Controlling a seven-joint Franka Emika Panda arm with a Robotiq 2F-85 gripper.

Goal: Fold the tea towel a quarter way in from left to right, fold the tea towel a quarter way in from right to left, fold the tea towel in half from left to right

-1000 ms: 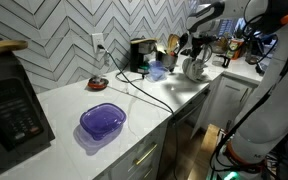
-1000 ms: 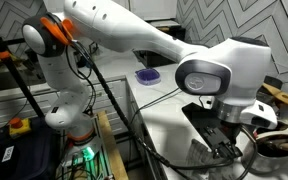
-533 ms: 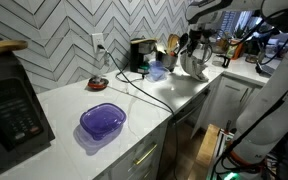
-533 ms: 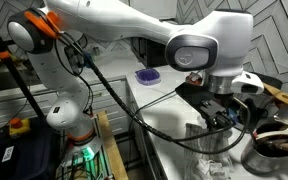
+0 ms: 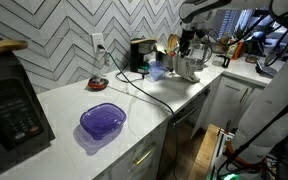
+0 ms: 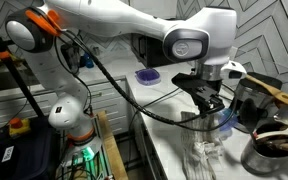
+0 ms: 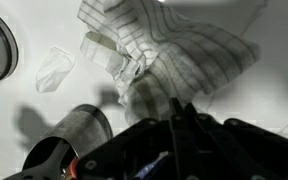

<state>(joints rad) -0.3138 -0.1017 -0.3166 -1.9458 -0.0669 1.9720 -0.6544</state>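
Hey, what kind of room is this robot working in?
Most likely a home kitchen. A white countertop runs above cabinet drawers, a herringbone tile backsplash covers the wall, and what looks like a black microwave sits on the counter near a purple bowl.

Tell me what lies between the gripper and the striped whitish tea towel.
Nothing shows there. In the wrist view the gripper holds the crumpled tea towel, no object between.
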